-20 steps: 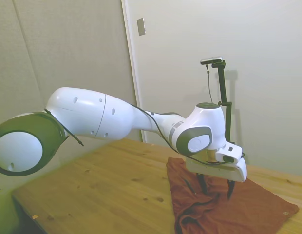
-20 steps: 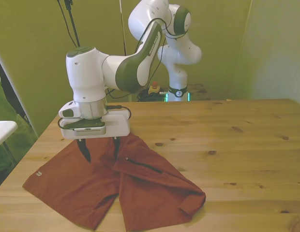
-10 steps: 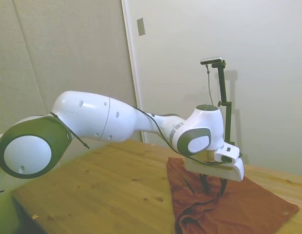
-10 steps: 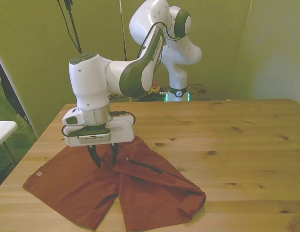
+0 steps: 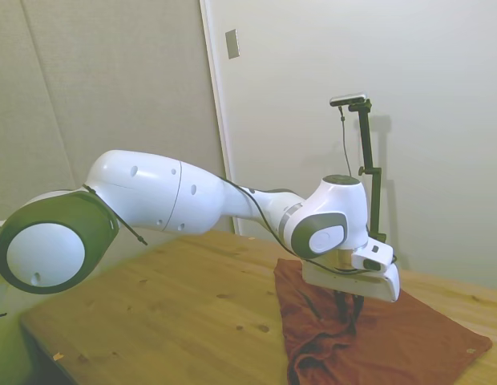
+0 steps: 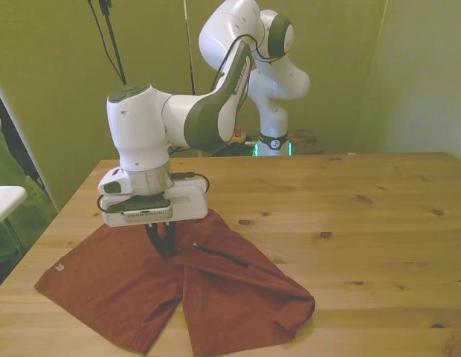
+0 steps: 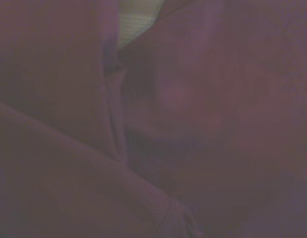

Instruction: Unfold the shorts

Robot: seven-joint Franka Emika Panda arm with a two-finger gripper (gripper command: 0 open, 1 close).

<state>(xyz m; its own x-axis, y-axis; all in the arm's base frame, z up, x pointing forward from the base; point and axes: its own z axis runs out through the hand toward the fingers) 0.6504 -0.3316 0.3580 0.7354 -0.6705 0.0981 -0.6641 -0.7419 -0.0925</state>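
Observation:
The rust-red shorts (image 6: 230, 290) lie on the wooden table (image 6: 379, 223) near the front view's left, with one leg flat and the other rumpled, its edge folded over. A tiny pale tag (image 6: 60, 266) shows at the hem of the flat leg. My gripper (image 6: 163, 242) stands upright over the middle of the shorts, where the two legs meet, with its dark fingers drawn together on a fold of fabric. In the side view the gripper (image 5: 347, 309) pinches the shorts (image 5: 409, 341) near their raised folds. Blurred red cloth (image 7: 193, 124) fills the wrist view.
A white surface (image 6: 4, 197) and green cloth (image 6: 7, 223) sit just off the table at the front view's left edge. Bare wood stretches across the table toward the front view's right.
The fingers stood wide apart over the shorts a second ago and have since closed together on the fabric. The hand has shifted slightly toward the front view's right.

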